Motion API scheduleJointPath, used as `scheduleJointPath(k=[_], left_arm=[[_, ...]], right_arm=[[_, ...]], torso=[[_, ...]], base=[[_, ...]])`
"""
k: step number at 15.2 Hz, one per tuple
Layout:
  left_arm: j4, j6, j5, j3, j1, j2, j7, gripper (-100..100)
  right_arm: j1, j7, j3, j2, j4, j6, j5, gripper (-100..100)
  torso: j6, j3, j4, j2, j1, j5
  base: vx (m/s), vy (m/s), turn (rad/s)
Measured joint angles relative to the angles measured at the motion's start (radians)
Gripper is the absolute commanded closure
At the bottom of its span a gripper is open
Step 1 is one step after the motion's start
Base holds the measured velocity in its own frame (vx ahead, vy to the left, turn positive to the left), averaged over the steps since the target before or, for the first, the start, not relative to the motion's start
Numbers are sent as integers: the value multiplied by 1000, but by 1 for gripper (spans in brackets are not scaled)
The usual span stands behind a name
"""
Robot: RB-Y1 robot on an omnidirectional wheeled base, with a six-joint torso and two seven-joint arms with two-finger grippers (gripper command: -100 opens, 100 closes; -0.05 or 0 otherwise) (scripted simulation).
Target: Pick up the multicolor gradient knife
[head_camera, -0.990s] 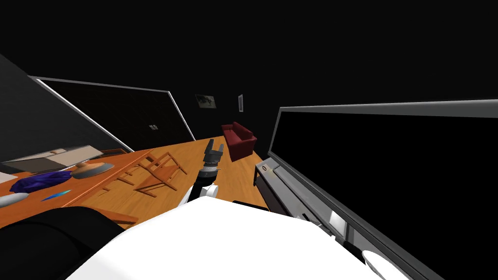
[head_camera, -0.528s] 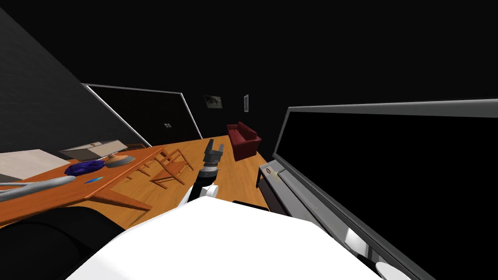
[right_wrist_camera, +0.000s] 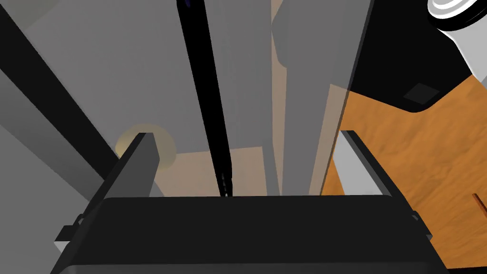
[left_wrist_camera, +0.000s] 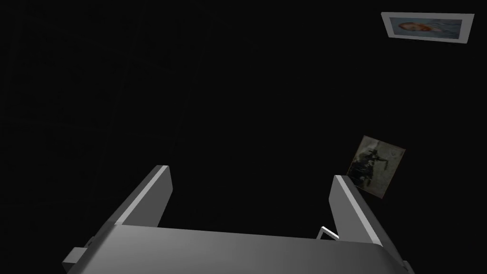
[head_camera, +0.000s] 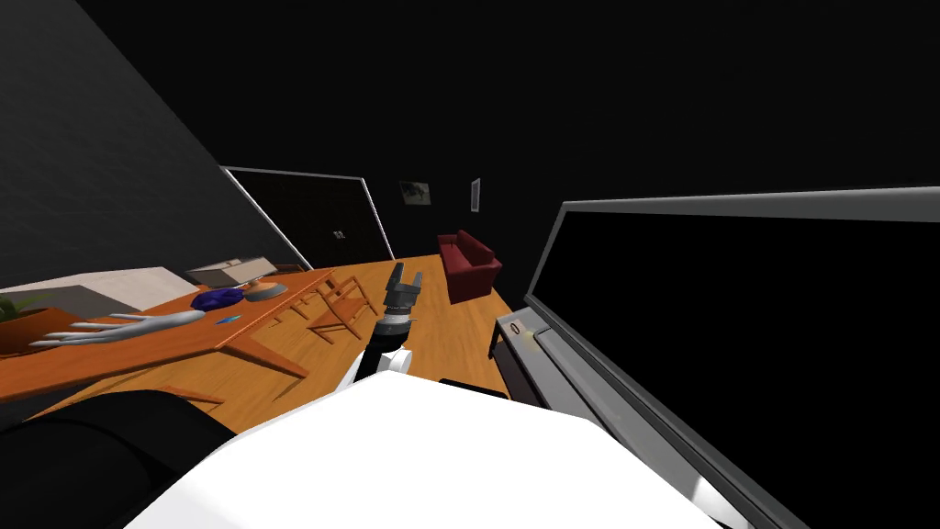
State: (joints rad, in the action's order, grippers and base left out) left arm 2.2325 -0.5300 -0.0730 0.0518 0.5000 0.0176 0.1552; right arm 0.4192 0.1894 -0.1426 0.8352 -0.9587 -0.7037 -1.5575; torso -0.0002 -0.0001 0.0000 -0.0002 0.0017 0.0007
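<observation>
Blue-tinted knife [head_camera: 228, 320] on wooden table [head_camera: 138, 351], left gripper [left_wrist_camera: 249, 171] spread wide, empty, right gripper [right_wrist_camera: 245, 134] likewise.

Left arm [head_camera: 378, 344] stretched forward at the middle, left gripper [head_camera: 408, 274] raised, its two fingers spread apart, right gripper [right_wrist_camera: 245, 134] with fingers likewise parted wide

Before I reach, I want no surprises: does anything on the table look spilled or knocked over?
Nothing stands out. The knife lies flat near the table edge, apart from the blue cloth; the slant is the camera's.
</observation>
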Motion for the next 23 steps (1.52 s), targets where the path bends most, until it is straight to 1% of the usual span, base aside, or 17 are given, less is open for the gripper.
scheduleJointPath(k=[2,4,5,12,17,18,20,21,23], left_arm=[[0,0,0,0,0,0,0,0],[0,0,0,0,0,0,0,0],[0,0,0,0,0,0,0,0],[0,0,0,0,0,0,0,0],[0,0,0,0,0,0,0,0],[0,0,0,0,0,0,0,0],[0,0,0,0,0,0,0,0],[0,0,0,0,0,0,0,0],[0,0,0,0,0,0,0,0]], right_arm=[[-5,2,-2,14,34,-9,-33,-100],[-2,3,-4,17,45,-10,-50,-100],[-6,-4,3,12,53,-12,-54,-100],[-50,-128,92,-50,159,-44,-104,-100],[-75,-202,146,-89,222,-63,-134,-100],[-87,-224,162,-101,246,-68,-142,-100],[-98,-260,187,-119,275,-78,-156,-100],[-100,-268,191,-121,280,-80,-158,100],[-100,-269,191,-120,279,-79,-158,100]], torso=[[0,0,0,0,0,0],[1,0,0,1,0,0],[1,0,0,1,0,0],[1,-1,0,-1,0,0],[1,0,0,1,1,0],[1,0,0,1,1,0],[1,0,0,1,1,0],[1,1,0,1,1,0],[1,1,0,2,0,-1]], base=[[26,10,131],[18,1,-6],[43,1,-98],[51,3,-60],[18,21,-62],[25,27,-84],[14,17,-45],[4,6,-1],[2,-3,5]])
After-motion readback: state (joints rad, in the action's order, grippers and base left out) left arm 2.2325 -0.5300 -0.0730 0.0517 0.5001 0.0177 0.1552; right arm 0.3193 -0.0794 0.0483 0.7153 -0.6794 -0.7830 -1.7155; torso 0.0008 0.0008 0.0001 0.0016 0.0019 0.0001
